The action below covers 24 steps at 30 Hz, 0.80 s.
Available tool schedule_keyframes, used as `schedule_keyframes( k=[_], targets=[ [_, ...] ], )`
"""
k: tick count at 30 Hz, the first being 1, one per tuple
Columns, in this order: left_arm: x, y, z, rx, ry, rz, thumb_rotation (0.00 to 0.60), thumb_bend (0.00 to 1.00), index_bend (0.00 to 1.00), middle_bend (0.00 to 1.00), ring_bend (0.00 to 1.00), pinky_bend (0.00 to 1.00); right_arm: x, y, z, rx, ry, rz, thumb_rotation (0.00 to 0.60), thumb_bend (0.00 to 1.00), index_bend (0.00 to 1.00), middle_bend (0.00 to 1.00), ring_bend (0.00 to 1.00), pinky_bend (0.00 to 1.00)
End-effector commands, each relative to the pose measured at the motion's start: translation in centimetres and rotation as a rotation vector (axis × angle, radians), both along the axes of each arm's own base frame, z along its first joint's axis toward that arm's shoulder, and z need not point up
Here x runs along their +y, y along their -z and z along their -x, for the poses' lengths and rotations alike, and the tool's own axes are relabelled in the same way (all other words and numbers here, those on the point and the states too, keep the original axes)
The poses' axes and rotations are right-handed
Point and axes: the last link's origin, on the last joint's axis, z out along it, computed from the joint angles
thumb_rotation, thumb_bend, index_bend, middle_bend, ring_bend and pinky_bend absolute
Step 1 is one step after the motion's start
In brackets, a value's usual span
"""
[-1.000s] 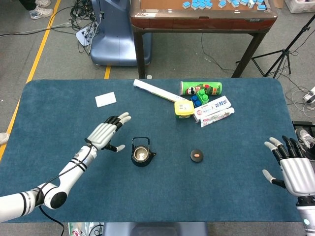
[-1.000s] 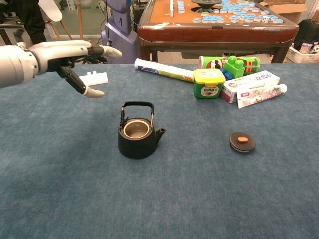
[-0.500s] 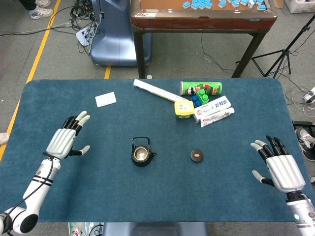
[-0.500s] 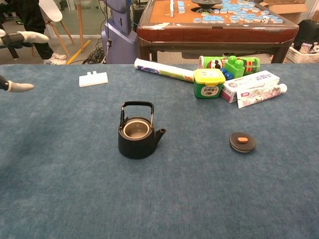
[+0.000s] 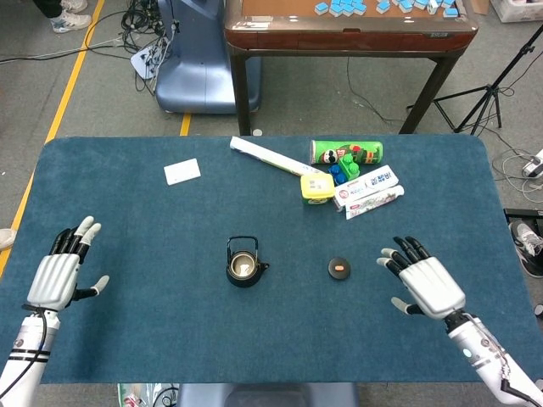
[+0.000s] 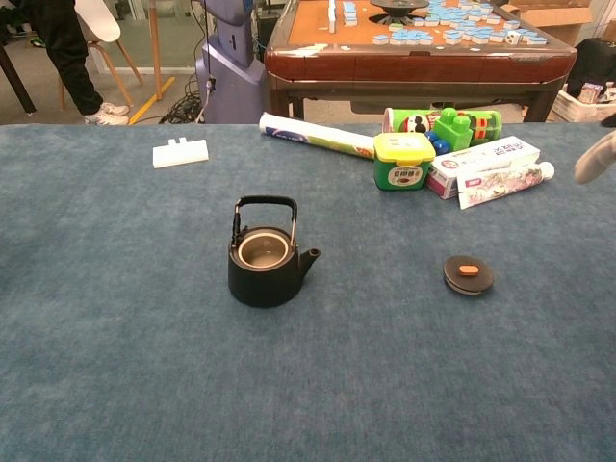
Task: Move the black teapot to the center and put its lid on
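Observation:
The black teapot (image 5: pixel 243 264) (image 6: pixel 264 258) stands upright near the middle of the blue table, handle up and mouth uncovered. Its round black lid (image 5: pixel 339 270) (image 6: pixel 468 274) with an orange knob lies flat to the pot's right. My right hand (image 5: pixel 424 285) hovers open a short way right of the lid, fingers spread; only a fingertip (image 6: pixel 595 160) shows at the chest view's right edge. My left hand (image 5: pixel 61 271) is open at the far left edge of the table, well away from the pot, and is out of the chest view.
At the back right lie a green can (image 5: pixel 345 153), toy bricks (image 5: pixel 343 170), a yellow-lidded tub (image 5: pixel 316 188), toothpaste boxes (image 5: pixel 368 192) and a white roll (image 5: pixel 273 158). A white block (image 5: pixel 181 171) sits back left. A wooden table (image 5: pixel 348 25) stands beyond.
My left hand has drawn back from beside the teapot to the table's far left edge. My right hand has moved in leftward from the right edge toward the lid. Pot and lid stayed put.

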Motion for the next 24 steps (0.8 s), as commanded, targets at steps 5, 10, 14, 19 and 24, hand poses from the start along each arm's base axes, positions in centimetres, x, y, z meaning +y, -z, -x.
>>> schedule_keyframes(
  k=[5,10,14,19,24],
  targets=[
    [-1.8,-0.7,-0.1,0.001,0.021,-0.048,0.6,0.25,0.0,0.0,0.0,0.0,-3.0,3.9,-2.1,0.072,-0.08,-0.126,0.6,0.25,0.25,0.17,0.01,0.06],
    [-2.6,-0.8,-0.1,-0.014,0.021,-0.058,0.6,0.25,0.0,0.0,0.0,0.0,-4.5,5.8,-2.8,0.114,-0.099,-0.165,0.6,0.25,0.25,0.11,0.0,0.01],
    [-3.0,-1.0,-0.1,-0.027,0.017,-0.065,0.6,0.25,0.0,0.0,0.0,0.0,-5.5,7.2,-2.9,0.155,-0.111,-0.172,0.6,0.25,0.25,0.1,0.0,0.0],
    [-3.3,-1.0,0.1,-0.029,0.009,-0.058,0.6,0.25,0.0,0.0,0.0,0.0,-6.3,8.6,-2.8,0.218,-0.129,-0.144,0.6,0.23,0.25,0.06,0.0,0.0],
    [-3.5,-0.9,0.3,-0.039,-0.001,-0.048,0.6,0.25,0.0,0.0,0.0,0.0,-6.8,9.7,-2.7,0.243,-0.111,-0.148,0.6,0.23,0.25,0.05,0.0,0.0]
  ],
)
